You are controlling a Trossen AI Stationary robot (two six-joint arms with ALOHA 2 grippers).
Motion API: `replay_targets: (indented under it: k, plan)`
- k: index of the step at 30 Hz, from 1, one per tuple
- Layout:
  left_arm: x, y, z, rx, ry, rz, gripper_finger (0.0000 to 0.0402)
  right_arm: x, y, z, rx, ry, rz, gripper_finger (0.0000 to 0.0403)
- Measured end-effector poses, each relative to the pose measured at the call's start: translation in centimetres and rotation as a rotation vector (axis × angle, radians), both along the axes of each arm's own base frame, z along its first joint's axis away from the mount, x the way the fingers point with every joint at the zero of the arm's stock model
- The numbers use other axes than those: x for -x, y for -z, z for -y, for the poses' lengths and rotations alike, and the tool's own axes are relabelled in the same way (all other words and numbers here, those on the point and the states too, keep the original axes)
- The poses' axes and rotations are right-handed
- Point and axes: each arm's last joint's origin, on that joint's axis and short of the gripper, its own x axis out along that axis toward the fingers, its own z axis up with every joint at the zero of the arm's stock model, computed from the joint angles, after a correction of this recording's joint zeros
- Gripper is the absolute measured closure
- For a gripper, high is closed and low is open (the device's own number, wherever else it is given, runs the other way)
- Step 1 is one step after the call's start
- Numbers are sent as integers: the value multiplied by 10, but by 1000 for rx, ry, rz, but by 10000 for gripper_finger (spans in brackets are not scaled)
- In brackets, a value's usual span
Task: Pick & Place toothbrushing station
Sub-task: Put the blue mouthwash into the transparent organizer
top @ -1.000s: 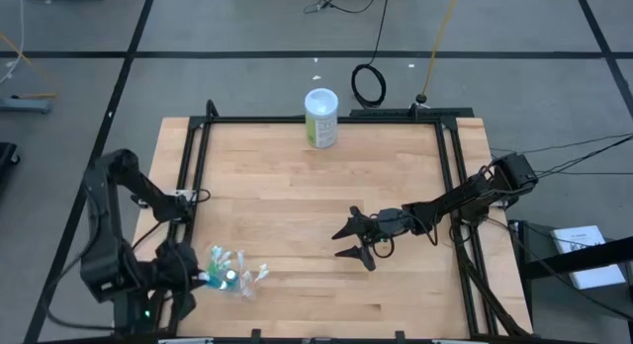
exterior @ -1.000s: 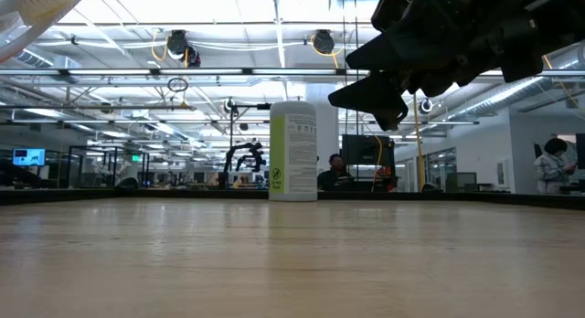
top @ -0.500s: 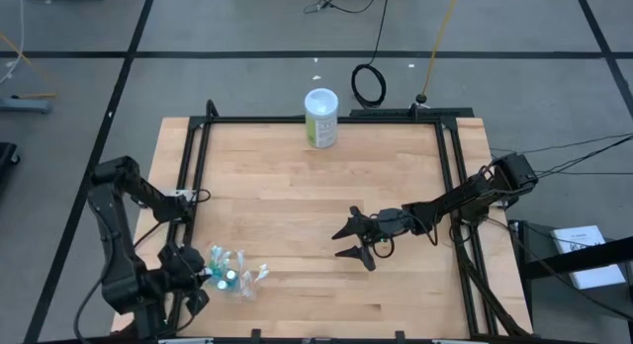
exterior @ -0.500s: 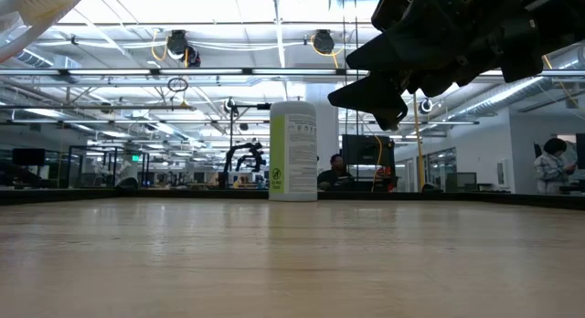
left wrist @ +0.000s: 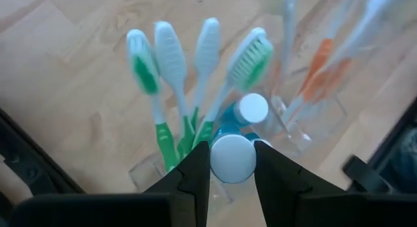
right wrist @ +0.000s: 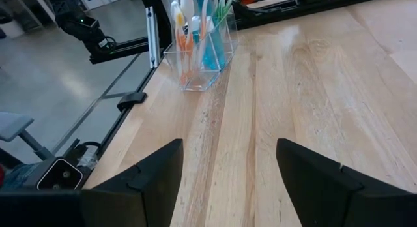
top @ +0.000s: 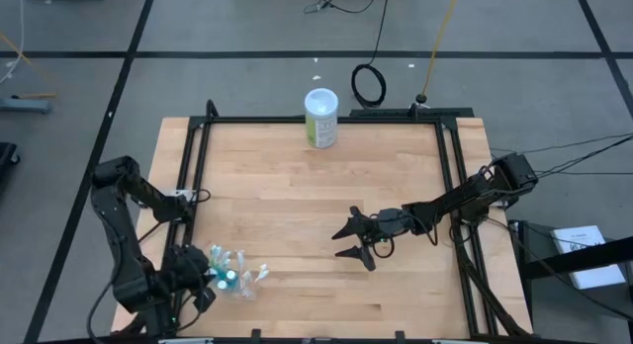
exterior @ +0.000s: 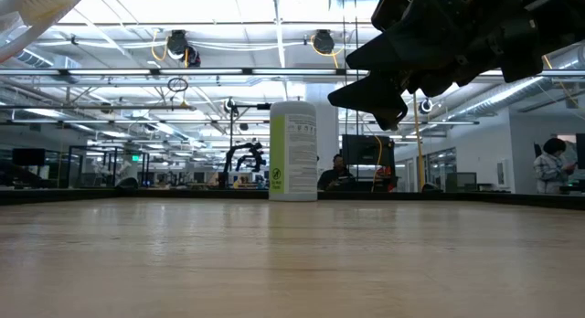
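Tabletop near edge: tube cap point(left wrist: 233, 158) btwn left hand point(left wrist: 232, 171) fingers.

Lighting: even, bright, from overhead ceiling fixtures point(exterior: 178, 44), which glared white in the low view. Shadows: faint and soft on the table point(top: 297, 206). Focus: toothbrushes point(left wrist: 195, 83) blurred in the left wrist view, orange ones most. Right gripper point(exterior: 384, 76) silhouetted dark against the ceiling light.

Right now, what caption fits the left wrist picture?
Left pincer closes on a white tube cap among green and orange toothbrushes.
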Motion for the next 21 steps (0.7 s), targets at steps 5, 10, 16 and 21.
replay_targets:
  k: [5, 10, 16, 21]
  plan:
    - [-4, 12, -3, -4, -20, -4, 307, 0, 0, 0, 0, 0, 0, 165]
    - [-7, 22, -5, 18, -42, -26, 307, 0, 0, 0, 0, 0, 0, 165]
    - [-10, 27, -6, 30, -50, -24, 303, 0, 0, 0, 8, -1, 2, 165]
    - [-11, 35, -3, 71, -48, -13, 260, 0, 0, 0, 11, -3, 3, 165]
